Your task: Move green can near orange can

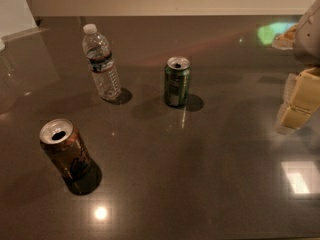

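Observation:
The green can [177, 82] stands upright in the middle of the dark table, silver top open, pale label patch facing me. The orange can [65, 150] stands upright at the front left, tilted in view, with dark script on its side. The two cans are far apart. My gripper [299, 103] hangs at the right edge of the view, high above the table, well to the right of the green can and holding nothing that I can see.
A clear plastic water bottle [101, 63] with a white cap stands left of the green can, behind the orange can. The dark glossy table [200, 174] runs back to a pale wall. A clear container [4, 79] sits at the far left edge.

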You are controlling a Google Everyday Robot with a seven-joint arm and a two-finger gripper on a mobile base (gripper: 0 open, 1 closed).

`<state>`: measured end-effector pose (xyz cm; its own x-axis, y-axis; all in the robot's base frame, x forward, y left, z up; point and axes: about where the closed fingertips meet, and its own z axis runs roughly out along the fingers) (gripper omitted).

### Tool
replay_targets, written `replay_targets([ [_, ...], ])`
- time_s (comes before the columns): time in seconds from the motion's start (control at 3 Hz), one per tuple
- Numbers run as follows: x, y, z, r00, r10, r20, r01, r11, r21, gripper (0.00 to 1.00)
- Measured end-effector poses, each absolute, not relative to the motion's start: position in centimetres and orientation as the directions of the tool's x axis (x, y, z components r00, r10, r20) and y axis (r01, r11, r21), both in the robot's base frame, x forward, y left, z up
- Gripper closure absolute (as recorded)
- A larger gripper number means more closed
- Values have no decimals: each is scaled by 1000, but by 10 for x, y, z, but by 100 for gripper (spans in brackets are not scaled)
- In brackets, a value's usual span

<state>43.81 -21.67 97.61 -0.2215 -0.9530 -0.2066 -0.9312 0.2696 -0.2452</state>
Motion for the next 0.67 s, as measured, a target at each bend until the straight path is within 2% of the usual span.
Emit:
replay_targets([
  [0.67,450,-210,972,-217,-948,-233,-933,272,-235,0],
])
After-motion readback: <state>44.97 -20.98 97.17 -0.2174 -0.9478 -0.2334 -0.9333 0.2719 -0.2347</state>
